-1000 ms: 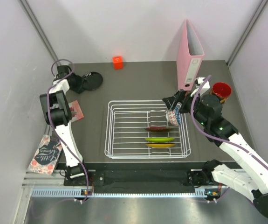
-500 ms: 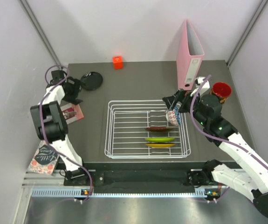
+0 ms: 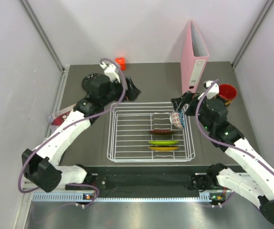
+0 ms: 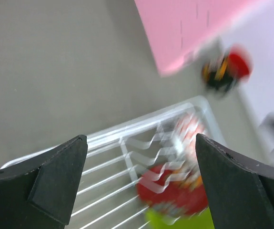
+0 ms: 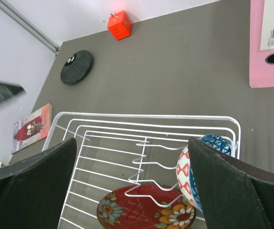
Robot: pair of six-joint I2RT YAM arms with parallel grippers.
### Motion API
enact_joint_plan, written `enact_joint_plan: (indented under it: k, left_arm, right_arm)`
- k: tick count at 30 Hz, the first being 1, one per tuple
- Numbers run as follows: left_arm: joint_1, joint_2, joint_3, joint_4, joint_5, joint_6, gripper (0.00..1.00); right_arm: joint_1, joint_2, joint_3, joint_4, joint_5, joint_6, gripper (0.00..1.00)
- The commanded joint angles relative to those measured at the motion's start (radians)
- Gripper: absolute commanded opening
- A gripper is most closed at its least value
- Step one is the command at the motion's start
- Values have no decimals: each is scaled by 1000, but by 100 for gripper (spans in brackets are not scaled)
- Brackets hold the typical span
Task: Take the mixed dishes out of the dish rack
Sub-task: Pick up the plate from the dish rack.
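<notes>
It seems the reach for the next dish: left gripper and right gripper hang open and empty at the far edge of the dish rack, which holds the bowl and three plates in its right half, so the right one should lower astride the bowl's rim.

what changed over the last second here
The left end effector moved away from the black plate and swung right to the far left corner of the dish rack. The right end effector stayed open by the blue-white patterned bowl; the racked plates did not move.
</notes>
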State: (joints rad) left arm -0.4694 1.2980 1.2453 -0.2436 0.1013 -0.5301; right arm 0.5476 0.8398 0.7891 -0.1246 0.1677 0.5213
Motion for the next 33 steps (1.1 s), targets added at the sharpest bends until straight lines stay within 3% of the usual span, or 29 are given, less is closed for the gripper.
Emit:
enact_joint_plan:
  k: [1,3,6,9,14,22,33]
  left_arm:
    - [-104,-52,-147,109,110,339,99]
    - [-159,-55,-167,54,182,485,99]
    - [-277,-68,-216,-3,152,698,92]
    - [-372,-111,-298,32,106,820,88]
    - [-417,-149,-392,130,166,935,83]
    - [-428,-92,-449,213,129,1007,83]
    - [-423,72,-380,302,199,1021,75]
  right_arm:
    - [8,-40,53,-15,2,-52,100]
    - [8,-91,33,0,33,-41,100]
    - [8,-137,10,17,68,-43,100]
    - [8,-134,10,13,79,-49,100]
    - [8,-88,15,11,66,-37,100]
    - [8,-64,-8,43,38,-17,100]
    - [8,-50,-51,71,21,5,100]
